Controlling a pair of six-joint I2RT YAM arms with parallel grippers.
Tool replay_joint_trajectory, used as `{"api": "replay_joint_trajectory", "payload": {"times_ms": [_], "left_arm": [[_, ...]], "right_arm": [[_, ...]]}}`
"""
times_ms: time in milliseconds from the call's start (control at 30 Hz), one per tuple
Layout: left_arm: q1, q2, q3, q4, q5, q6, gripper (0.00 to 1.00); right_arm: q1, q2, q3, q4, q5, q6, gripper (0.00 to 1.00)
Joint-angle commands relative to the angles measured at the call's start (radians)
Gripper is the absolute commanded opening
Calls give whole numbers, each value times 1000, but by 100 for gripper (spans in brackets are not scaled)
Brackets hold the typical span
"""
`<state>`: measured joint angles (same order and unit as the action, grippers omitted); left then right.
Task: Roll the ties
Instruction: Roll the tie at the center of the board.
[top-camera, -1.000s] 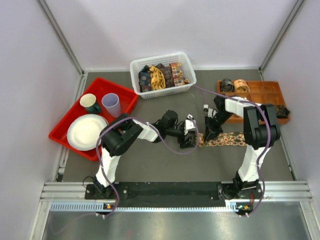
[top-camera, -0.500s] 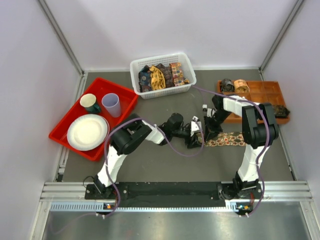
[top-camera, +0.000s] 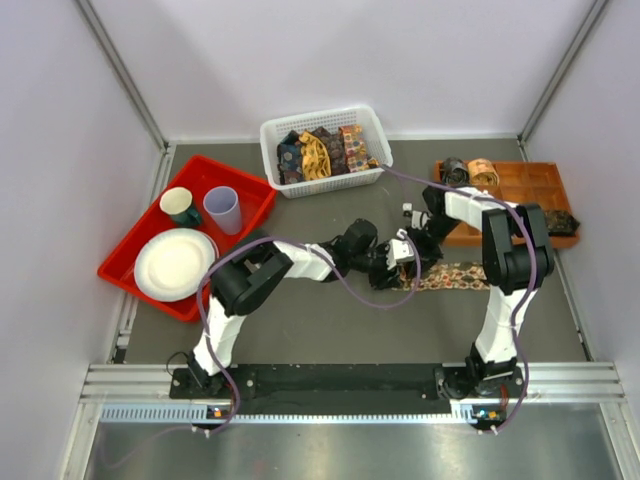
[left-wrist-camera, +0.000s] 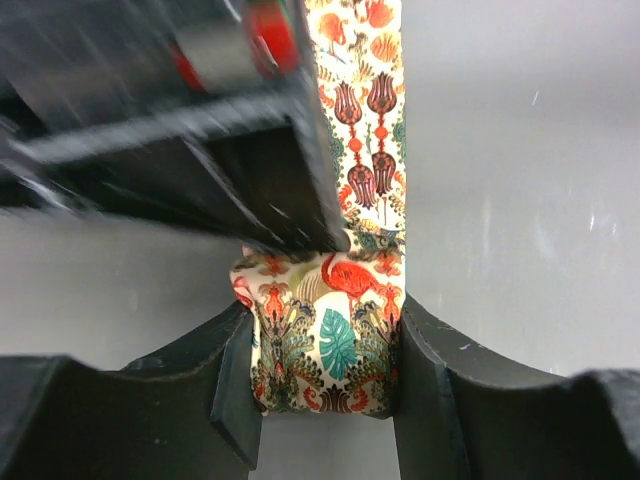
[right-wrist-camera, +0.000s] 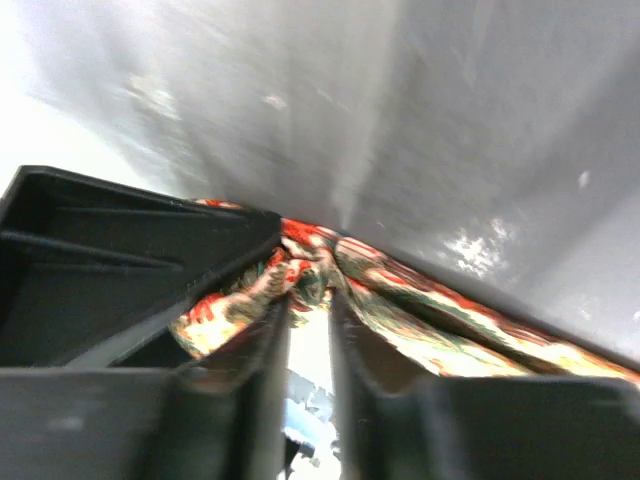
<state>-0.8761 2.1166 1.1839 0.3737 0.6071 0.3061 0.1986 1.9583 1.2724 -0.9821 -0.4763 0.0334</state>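
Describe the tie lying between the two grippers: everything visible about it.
The tie is cream-tan fabric printed with red flamingos, teal leaves and dark tulip motifs. One end is rolled into a small coil; the rest lies flat on the grey table, running toward the right arm's side. The left gripper has a finger pressed on each side of the coil. The right gripper has its fingertips at bunched fabric; whether it grips cannot be told.

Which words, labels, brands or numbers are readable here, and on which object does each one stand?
No text can be read in any view.
The tie bears only pictures: flamingos, leaves, flowers.
The basket, the red tray and the plate show no writing.
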Motion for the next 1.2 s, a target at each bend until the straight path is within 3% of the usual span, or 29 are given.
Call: {"api": "replay_joint_trajectory", "payload": {"times_ms": [0,233,367,667,800,900,933,1033,1067,1167], "left_arm": [[9,-43,-41,-481,-133,109,30],[5,-44,-20,-595,-184,148,29],[3,-29,3,-622,-191,168,31],[3,-15,31,-641,-191,173,34],[3,-12,34,-634,-187,165,36],[3,-10,31,-619,-179,148,42],[3,-10,31,-613,-169,142,50],[3,-7,42,-601,-161,114,57],[3,-9,43,-596,-155,101,65],[5,-39,10,-500,-121,79,74]], "right_arm": [[-27,-41,64,47,-88,-61,30],[-65,-134,-11,54,-342,-81,47],[-44,-121,-70,118,-421,0,47],[10,-50,-77,134,-286,-10,35],[10,-36,-67,132,-226,-20,0],[10,-27,-61,109,-176,-29,0],[10,-33,-64,118,-133,-30,0],[9,-48,-80,135,-61,-30,0],[10,-50,-82,137,-44,-29,0],[10,-52,-84,145,-4,-23,0]]}}
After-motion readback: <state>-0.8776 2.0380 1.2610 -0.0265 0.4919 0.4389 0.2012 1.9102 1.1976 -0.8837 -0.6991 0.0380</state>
